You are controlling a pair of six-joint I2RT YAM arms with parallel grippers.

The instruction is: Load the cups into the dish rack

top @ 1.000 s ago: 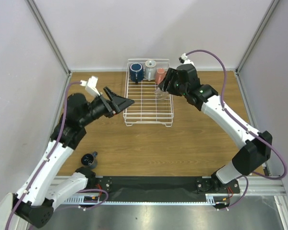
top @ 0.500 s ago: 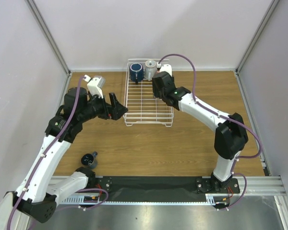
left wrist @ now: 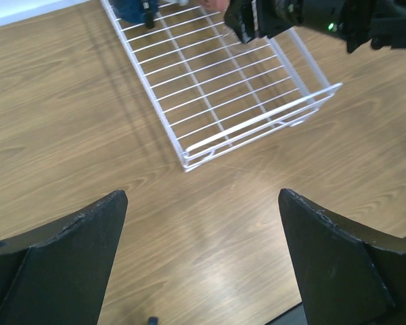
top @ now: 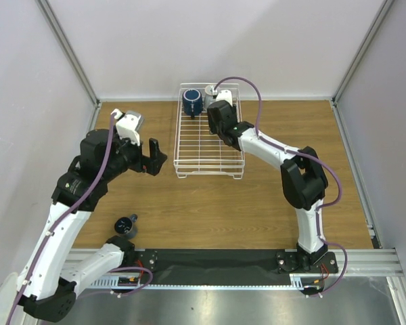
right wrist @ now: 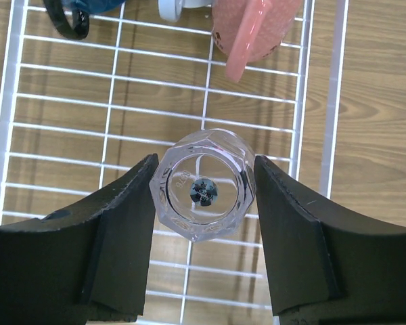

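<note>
Right gripper (right wrist: 203, 203) grasps clear glass tumbler (right wrist: 201, 177) over dish rack (right wrist: 335, 101); base marking illegible. Left gripper (left wrist: 203, 261) spread wide, empty

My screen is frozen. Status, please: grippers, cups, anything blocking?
Left gripper open, empty. Right gripper shut on clear glass tumbler over dish rack. Small dark blue cup outside rack. Nothing blocking.

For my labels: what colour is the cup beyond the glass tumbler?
The cup is salmon pink; the right wrist view shows it best.
</note>
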